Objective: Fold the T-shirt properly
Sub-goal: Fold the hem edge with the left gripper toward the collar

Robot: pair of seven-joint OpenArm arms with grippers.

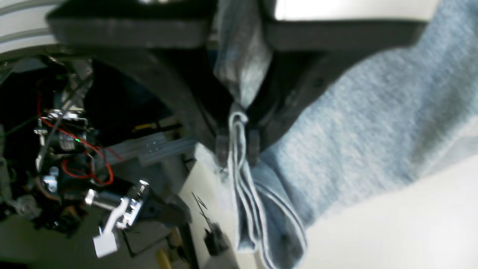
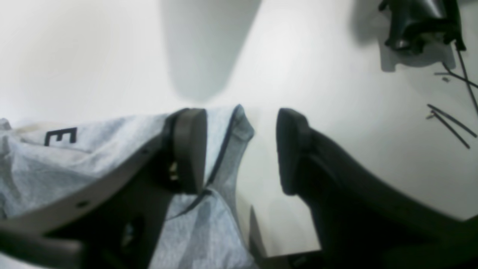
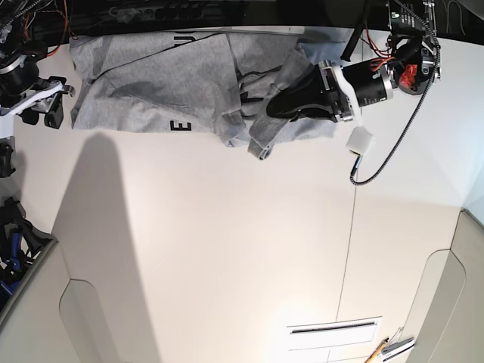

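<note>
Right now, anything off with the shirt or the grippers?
Yes. The T-shirt lies bunched and creased along the table's far edge, not flat. The left gripper pinches a hem; the right gripper stands open, both fingers clear of the cloth, holding nothing.

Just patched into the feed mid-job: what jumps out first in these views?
The T-shirt lies crumpled along the table's far edge, a black letter E showing on the grey cloth. The left end effector is shut on a bunched, hemmed fold of the T-shirt at the heap's right end in the base view. The right end effector stands open well above the table, both pads clear of the cloth, gripping nothing.
</note>
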